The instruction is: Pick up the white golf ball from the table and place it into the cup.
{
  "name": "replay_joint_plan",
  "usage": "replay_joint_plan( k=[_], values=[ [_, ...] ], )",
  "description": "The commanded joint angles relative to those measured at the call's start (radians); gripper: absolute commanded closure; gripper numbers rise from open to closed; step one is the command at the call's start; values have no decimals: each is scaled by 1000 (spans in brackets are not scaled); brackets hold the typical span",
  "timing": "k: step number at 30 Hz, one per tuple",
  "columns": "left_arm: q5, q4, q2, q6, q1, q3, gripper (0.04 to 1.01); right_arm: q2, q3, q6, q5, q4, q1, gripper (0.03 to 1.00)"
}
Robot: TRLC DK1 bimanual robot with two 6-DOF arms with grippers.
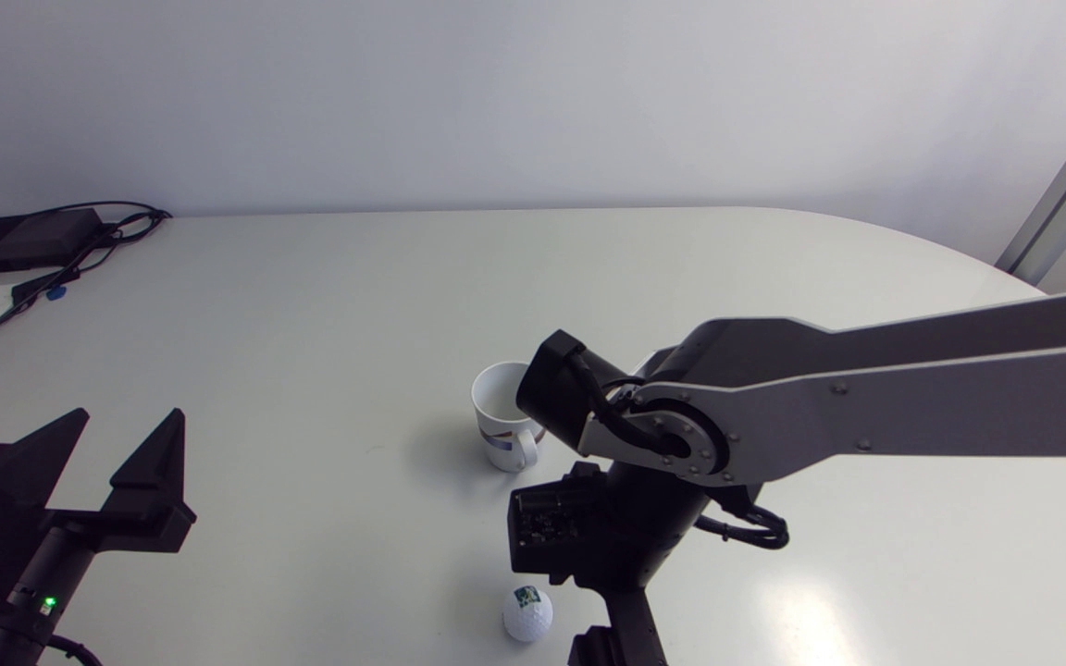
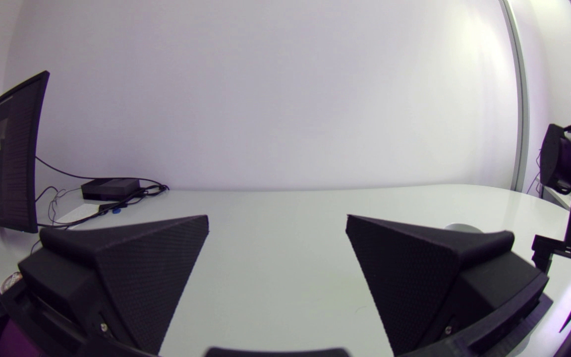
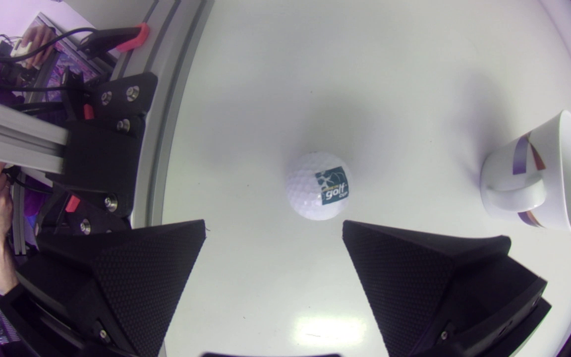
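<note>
Hovers with right end effector (image 3: 273,228) spread wide, pinching nothing, white golf ball (image 3: 319,186) just ahead on pale glossy worktop (image 1: 311,305). Shows cup (image 3: 533,173) upright nearby. Holds left end effector (image 2: 276,223) spread; black box (image 1: 19,239) at far corner.

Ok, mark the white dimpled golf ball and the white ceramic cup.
White dimpled golf ball (image 3: 319,186): right wrist view, its middle.
White ceramic cup (image 3: 553,143): right wrist view, its outer wall.
</note>
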Motion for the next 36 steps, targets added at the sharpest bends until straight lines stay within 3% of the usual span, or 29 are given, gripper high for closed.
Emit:
replay_joint_plan(
  k=[1,24,36],
  values=[
    [6,-9,-15,-13,-9,-15,51,37,22,-18,11,-17,15,64],
    [6,-9,-15,-12,-9,-15,51,137,103,57,110,4,52,64],
    [6,-9,-15,-12,-9,-15,51,162,117,77,129,29,68,64]
  ],
)
